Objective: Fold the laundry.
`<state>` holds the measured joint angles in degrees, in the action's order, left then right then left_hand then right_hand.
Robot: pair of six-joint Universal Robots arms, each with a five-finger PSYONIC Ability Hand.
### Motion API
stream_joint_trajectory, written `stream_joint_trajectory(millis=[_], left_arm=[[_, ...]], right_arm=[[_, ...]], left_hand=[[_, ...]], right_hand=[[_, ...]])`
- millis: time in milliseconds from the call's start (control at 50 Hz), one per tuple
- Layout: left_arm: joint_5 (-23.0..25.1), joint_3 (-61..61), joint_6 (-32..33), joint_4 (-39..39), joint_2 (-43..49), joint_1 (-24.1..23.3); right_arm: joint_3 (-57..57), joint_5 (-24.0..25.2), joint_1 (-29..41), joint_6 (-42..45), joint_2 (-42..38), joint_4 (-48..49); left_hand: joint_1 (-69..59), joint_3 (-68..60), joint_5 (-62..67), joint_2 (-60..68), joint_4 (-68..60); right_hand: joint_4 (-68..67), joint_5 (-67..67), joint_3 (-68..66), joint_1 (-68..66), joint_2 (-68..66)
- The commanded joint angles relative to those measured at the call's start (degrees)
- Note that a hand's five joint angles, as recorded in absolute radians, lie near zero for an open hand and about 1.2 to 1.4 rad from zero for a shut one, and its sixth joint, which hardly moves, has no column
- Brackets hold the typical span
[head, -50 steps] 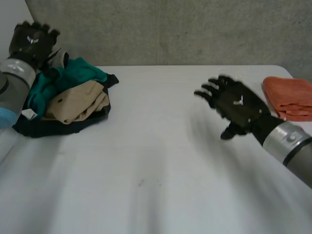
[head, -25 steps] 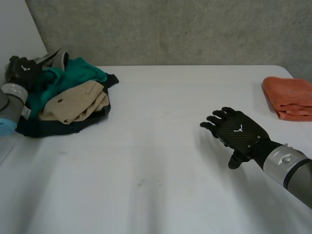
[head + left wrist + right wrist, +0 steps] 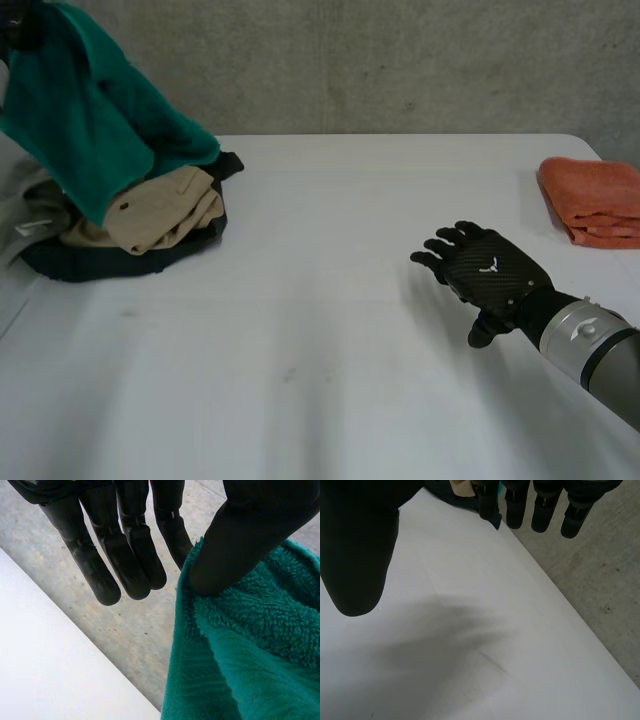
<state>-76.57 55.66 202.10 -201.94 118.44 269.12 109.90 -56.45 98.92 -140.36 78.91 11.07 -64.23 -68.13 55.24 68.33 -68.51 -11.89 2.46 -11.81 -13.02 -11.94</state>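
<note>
My left hand (image 3: 18, 20) is raised at the far left and holds a teal-green towel (image 3: 90, 130) that hangs down onto the laundry pile. In the left wrist view the thumb (image 3: 250, 545) pinches the towel's edge (image 3: 250, 650) while the other fingers (image 3: 125, 555) stay straight beside it. The pile holds a beige garment (image 3: 165, 210), a dark garment (image 3: 120, 262) and a grey cloth (image 3: 25, 215). My right hand (image 3: 490, 275) hovers open, palm down, over the bare table at the right. Its straight fingers (image 3: 540, 505) hold nothing.
A folded orange towel (image 3: 595, 200) lies at the table's far right edge. The white table (image 3: 300, 340) stretches between the pile and my right hand. A grey wall stands behind the table's far edge.
My left hand dropped onto the pile, closed on the green towel and lifted it high. The right hand moved slightly down and toward me, then stayed still.
</note>
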Motion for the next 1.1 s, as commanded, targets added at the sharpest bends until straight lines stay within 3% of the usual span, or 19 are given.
stream_joint_trajectory(millis=[20, 160, 240, 380, 520, 580, 620, 660, 740, 860, 1000, 1100], left_arm=[[0.0, 0.0, -6.9, 4.9, -2.9, -2.5], [-0.1, 0.1, -20.0, 5.9, -9.1, -11.9], [0.0, 2.2, -23.3, 5.8, -10.2, -18.4], [-0.1, 6.8, -23.9, 5.6, -9.1, -33.4], [-0.1, 11.7, -23.4, 6.1, 0.6, -42.5], [-0.3, 12.7, -23.3, 6.3, 3.8, -44.1], [-0.5, 13.0, -22.8, 7.2, 5.2, -44.3], [-0.9, 13.0, -22.0, 8.0, 5.3, -44.3], [-1.1, 13.1, -19.5, 10.2, 3.6, -41.8], [-1.8, 15.4, -17.4, 11.3, -4.1, -33.9], [-1.7, 18.3, -15.7, 11.4, -5.9, -26.5], [-1.4, 18.3, -6.2, 11.3, -0.9, -23.2]], right_arm=[[-0.1, -0.1, -1.0, 0.0, -0.4, 0.3], [-0.5, -0.8, -2.1, -0.2, -0.4, 1.1], [-0.5, -3.1, -2.0, -0.3, -0.4, 1.3], [-0.6, -6.5, -2.6, -1.4, -0.3, 2.4], [-1.2, -9.5, -4.7, -5.1, -0.3, 3.5], [-1.4, -10.9, -5.2, -6.2, -0.3, 4.0], [-1.8, -11.8, -5.7, -7.0, -0.3, 4.0], [-2.1, -12.0, -5.8, -7.5, -0.3, 4.0], [-2.8, -12.2, -5.7, -8.1, -0.2, 3.7], [-4.3, -12.4, -4.9, -8.7, 1.2, 1.7], [-7.8, -11.4, 0.2, -11.2, 5.6, -12.8], [-8.0, -11.9, 5.0, -10.1, 5.4, -17.1]], left_hand=[[-15.8, -11.9, 14.8, 11.7, -11.5], [-15.8, -11.9, 14.8, 11.7, -11.5], [-15.8, -11.9, 14.8, 11.7, -11.5], [-15.8, -11.9, 14.8, 11.7, -11.5], [-14.8, -10.9, 13.8, 10.7, -10.5], [21.3, 25.2, -22.3, -25.4, 25.5], [45.4, 49.3, -46.4, -49.4, 49.6], [53.1, 57.0, -54.1, -57.2, 57.4], [53.5, 57.4, -54.5, -57.6, 57.8], [52.7, 56.6, -53.7, -56.8, 56.9], [51.2, 55.1, -52.2, -55.3, 55.4], [50.7, 54.6, -51.7, -54.7, 54.9]], right_hand=[[1.9, -2.5, 1.8, 3.0, 1.9], [1.9, -2.5, 1.8, 3.0, 1.9], [1.9, -2.5, 1.8, 3.0, 1.9], [1.9, -2.5, 1.8, 3.0, 1.9], [1.9, -2.5, 1.8, 3.0, 1.9], [1.9, -2.5, 1.8, 3.0, 1.9], [1.9, -2.5, 1.8, 3.0, 1.9], [1.9, -2.5, 1.8, 3.0, 1.9], [1.9, -2.5, 1.8, 3.0, 1.9], [1.9, -2.5, 1.8, 3.0, 1.9], [1.9, -2.5, 1.8, 3.0, 1.9], [1.9, -2.5, 1.8, 3.0, 1.9]])
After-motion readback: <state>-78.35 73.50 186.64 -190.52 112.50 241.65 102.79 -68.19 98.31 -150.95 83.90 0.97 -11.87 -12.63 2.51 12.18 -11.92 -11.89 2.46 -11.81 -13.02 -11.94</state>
